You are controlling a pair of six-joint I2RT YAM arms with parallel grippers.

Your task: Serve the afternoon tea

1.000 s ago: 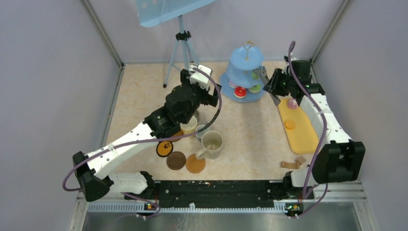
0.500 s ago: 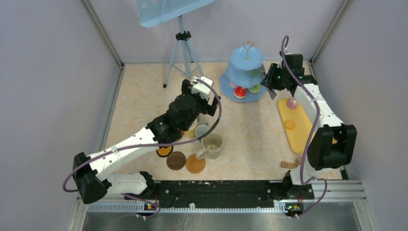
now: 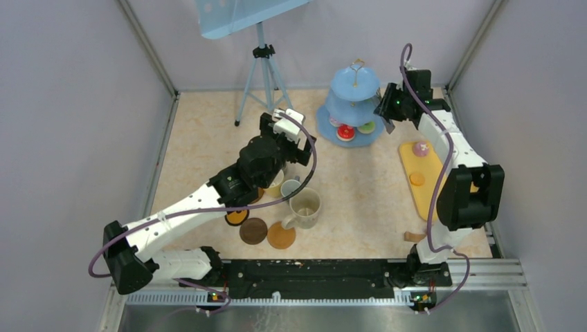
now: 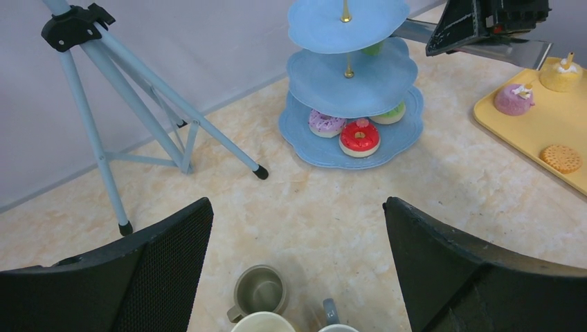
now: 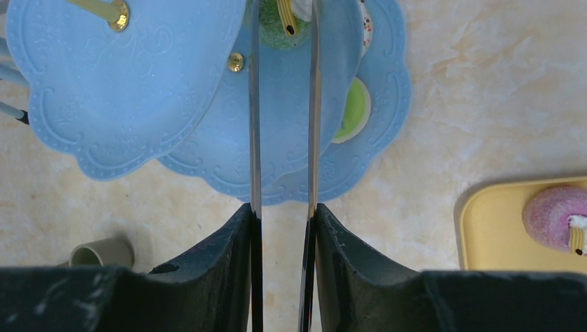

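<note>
Right hand (image 5: 282, 218) with tongs (image 5: 253, 104) now nearer cake stand (image 5: 104, 90)

No lettering, number, brand mark or sign legible in any of the three views. Only embossed scrollwork and beaded edging on the tiers of the light-blue cake stand (image 5: 138, 83), and pale round dots on the blue panel (image 3: 235, 14) at the top of the overhead view, neither forming letters or digits.
</note>
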